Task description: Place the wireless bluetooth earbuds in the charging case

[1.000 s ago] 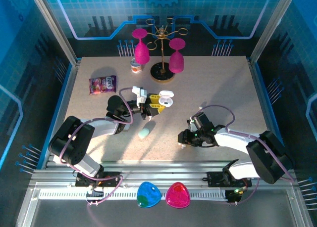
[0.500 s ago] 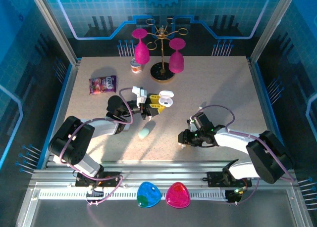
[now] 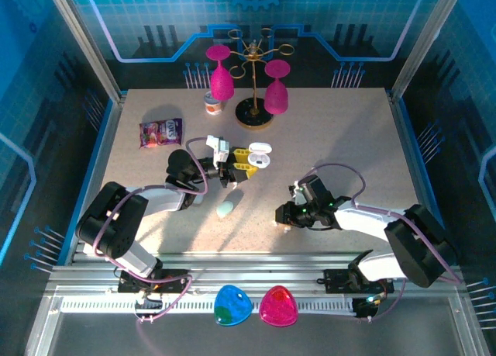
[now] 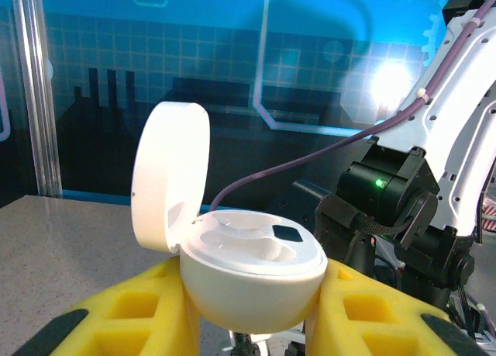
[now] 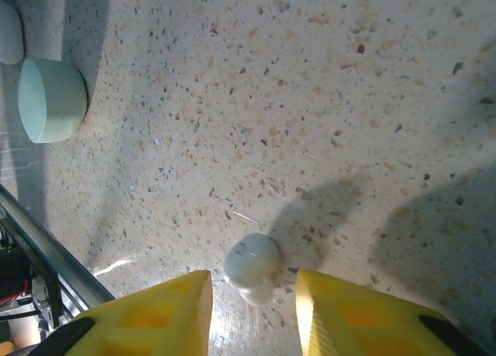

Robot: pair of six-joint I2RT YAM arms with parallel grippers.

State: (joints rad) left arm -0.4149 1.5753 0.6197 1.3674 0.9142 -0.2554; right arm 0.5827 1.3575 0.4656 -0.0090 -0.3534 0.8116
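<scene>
White charging case [image 4: 248, 274]: smooth satin plastic, small glossy black inset on top; left hand [image 4: 249, 325] pads [image 4: 132, 309] matt yellow, foam-like. Tiny earbud [image 5: 252, 261]: glossy white plastic on a speckled stone-look bench [image 5: 372, 84], smooth with a slight sheen; right hand [image 5: 252, 282] pads [image 5: 155, 313] same matt yellow. Pale mint case [image 5: 50, 100] up-left of the earbud: matt smooth plastic.

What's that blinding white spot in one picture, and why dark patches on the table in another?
Left wrist view: a bright light flares behind the open white case. Right wrist view: soft shadows darken the speckled table beside the earbud.
</scene>
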